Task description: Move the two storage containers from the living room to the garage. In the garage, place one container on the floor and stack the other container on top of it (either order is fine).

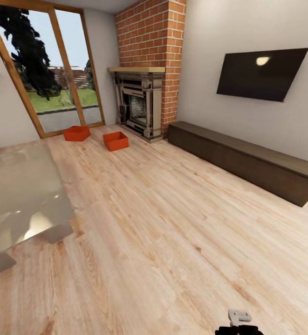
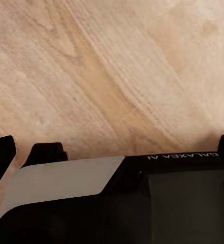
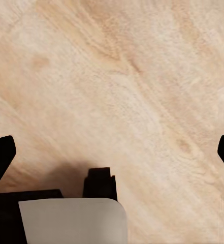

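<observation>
We see a matt, grained light wood-plank floor [image 1: 172,223], a rough red brick chimney [image 1: 154,37], a glossy glass worktop [image 1: 18,195], and smooth orange containers [image 1: 115,140].

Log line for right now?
room: living room | containers: on wood floor by fireplace, apart | hands: open, empty
</observation>
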{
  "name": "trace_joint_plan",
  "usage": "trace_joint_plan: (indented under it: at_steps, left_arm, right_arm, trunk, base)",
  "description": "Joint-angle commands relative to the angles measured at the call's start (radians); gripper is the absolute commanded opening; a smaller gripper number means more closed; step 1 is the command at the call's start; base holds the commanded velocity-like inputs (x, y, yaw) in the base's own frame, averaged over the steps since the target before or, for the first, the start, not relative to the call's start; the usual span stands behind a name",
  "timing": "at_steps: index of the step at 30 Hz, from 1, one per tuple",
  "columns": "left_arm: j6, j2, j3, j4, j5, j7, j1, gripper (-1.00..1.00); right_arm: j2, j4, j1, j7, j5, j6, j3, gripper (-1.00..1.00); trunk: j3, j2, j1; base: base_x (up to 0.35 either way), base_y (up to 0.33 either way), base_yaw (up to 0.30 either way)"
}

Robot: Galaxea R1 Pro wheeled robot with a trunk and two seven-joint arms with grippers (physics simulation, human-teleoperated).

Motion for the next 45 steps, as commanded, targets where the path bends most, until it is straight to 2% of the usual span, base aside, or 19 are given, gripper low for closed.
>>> trace_joint_plan:
  at_steps: [1, 22, 45]
  left_arm:
    - [0.000, 0.000, -0.002, -0.001, -0.001, 0.000, 0.000, 1.00]
    - [0.001, 0.000, -0.002, -0.001, -0.001, 0.000, 0.000, 1.00]
    - [0.001, 0.000, -0.002, -0.001, -0.001, 0.000, 0.000, 1.00]
  right_arm:
    - [-0.001, -0.002, 0.000, 0.001, -0.009, 0.005, 0.008, 1.00]
    - [-0.001, -0.002, 0.000, 0.001, -0.009, 0.005, 0.008, 1.00]
    - [-0.001, -0.002, 0.000, 0.001, -0.009, 0.005, 0.008, 1.00]
  trunk:
    - [-0.001, 0.000, 0.000]
    - [-0.001, 0.000, 0.000]
    - [-0.001, 0.000, 0.000]
  base:
    - [0.292, -0.163, 0.120]
    - [0.292, -0.163, 0.215]
    - [0.292, -0.164, 0.013]
